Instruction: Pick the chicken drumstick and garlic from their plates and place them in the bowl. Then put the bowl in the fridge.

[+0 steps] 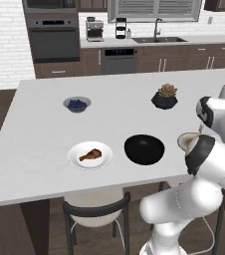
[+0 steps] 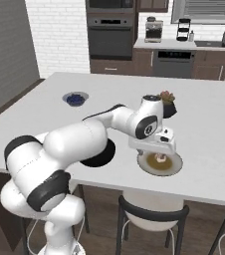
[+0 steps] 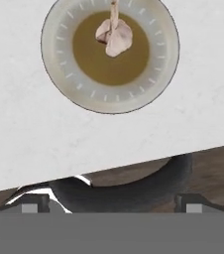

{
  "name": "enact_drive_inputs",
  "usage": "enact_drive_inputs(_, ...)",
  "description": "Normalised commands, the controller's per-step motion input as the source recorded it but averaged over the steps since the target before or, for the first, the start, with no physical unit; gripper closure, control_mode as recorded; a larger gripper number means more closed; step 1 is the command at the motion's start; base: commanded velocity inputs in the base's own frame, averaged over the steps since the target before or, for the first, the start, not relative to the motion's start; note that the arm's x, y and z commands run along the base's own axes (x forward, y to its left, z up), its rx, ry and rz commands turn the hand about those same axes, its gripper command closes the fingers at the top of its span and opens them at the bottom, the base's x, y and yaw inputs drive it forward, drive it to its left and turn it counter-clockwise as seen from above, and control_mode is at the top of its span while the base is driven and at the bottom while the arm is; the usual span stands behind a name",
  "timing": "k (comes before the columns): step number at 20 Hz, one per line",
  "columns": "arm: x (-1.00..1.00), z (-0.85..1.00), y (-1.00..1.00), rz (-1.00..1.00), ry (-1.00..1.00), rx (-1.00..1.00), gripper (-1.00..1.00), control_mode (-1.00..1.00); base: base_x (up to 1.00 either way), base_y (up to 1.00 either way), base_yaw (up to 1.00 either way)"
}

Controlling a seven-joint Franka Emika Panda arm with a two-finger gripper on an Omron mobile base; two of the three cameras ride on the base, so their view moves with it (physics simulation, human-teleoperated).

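Garlic (image 3: 115,35) below the wide-open end effector (image 2: 159,149) looks light, firm and roll-prone, so I'd pinch the fat bulb, not the stem.

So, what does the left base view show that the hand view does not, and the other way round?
Left base view alone: the chicken drumstick on the white plate, the black bowl, the blueberry bowl and the succulent pot. Hand view alone: the garlic, clearly, and a dark chair back below the counter edge. Both: the brown-centred plate.
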Motion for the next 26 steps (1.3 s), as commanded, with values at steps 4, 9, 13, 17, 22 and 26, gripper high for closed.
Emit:
enact_drive_inputs(4,0.59,-0.32,-0.43,-0.04,0.01,-0.02,-1.0,-1.0,0.0,0.0,0.0)
enact_drive_inputs(9,0.69,-0.2,-0.06,-0.03,-0.01,0.0,-1.0,-1.0,0.0,0.0,0.0)
enact_drive_inputs(13,0.37,-0.19,-0.09,-0.01,0.0,0.0,-1.0,-1.0,0.0,0.0,0.0)
enact_drive_inputs(17,0.29,-0.39,-0.15,0.0,0.0,0.0,-1.0,-1.0,0.0,0.0,0.0)
enact_drive_inputs(22,0.04,-0.52,-0.07,0.0,-0.05,0.0,-1.0,-1.0,0.0,0.0,0.0)
enact_drive_inputs(26,0.17,-0.17,0.0,0.0,-0.12,0.0,-1.0,-1.0,0.0,0.0,0.0)
